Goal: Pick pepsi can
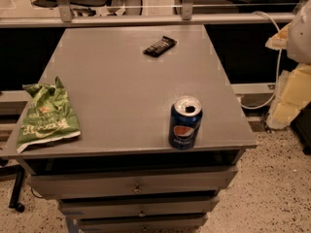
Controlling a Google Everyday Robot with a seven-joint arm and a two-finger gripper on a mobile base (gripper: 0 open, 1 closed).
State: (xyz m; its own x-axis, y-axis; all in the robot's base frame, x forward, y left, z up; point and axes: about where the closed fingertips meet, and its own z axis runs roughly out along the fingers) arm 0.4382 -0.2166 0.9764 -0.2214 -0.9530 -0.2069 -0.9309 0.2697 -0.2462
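Observation:
The pepsi can (185,123) is dark blue with a silver top and a round red, white and blue logo. It stands upright near the front right corner of the grey cabinet top (131,81). My gripper (290,89) shows as pale cream shapes at the right edge of the camera view. It is beyond the cabinet's right side, well to the right of the can and not touching it. Nothing is seen held in it.
A green snack bag (46,118) lies at the front left edge of the top. A flat black bar wrapper (159,46) lies at the back middle. Drawers (133,186) are below the front edge. A rail and chairs are behind, and speckled floor to the right.

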